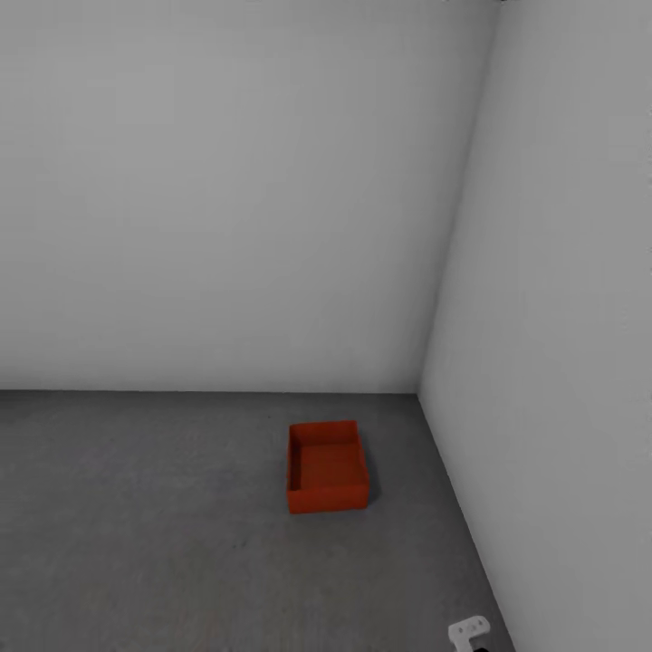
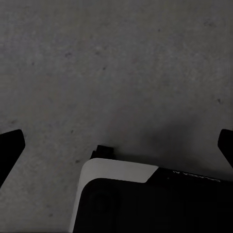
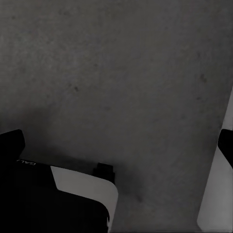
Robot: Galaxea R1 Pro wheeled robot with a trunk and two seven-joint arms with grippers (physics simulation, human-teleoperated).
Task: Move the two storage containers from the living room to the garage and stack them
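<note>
One red-orange open-top storage container (image 1: 327, 467) sits empty on the dark grey concrete floor (image 1: 145, 525) of the garage, close to the corner where two white walls meet. It stands upright a few steps ahead of me. In the left wrist view my left gripper (image 2: 118, 145) hangs open over bare floor, its dark fingertips (image 2: 9, 148) wide apart with nothing between them. My right gripper (image 3: 119, 144) is likewise open above the floor, empty, with the wall's base beside it. The living room is out of view.
A white wall (image 1: 226, 199) stands straight ahead and another white wall (image 1: 561, 317) runs close along my right side. A white part of my right arm (image 1: 469, 631) shows low in the head view. My own black-and-white body (image 2: 145, 204) sits below the left gripper.
</note>
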